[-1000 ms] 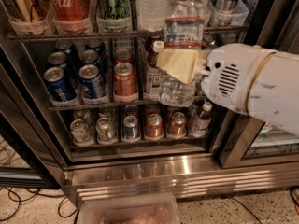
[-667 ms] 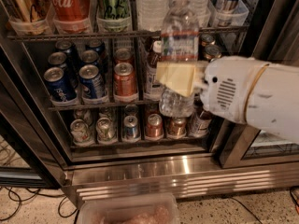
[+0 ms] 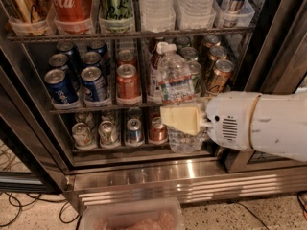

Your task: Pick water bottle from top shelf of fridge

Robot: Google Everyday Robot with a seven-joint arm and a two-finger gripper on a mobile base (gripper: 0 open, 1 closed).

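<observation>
Camera view: the hand is clamped on the bottle under its label, before the fridge and below the top shelf — probably full and heavy, with thin walls, so a mid-body hold suits.

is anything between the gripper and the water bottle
Nothing visible. The gripper is shut on the water bottle, holding it out in front of the fridge.

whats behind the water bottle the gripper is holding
The gripper holds the water bottle in front of the middle rack. Copper cans show at its right, a brown bottle at its left; what sits directly behind is hidden.
</observation>
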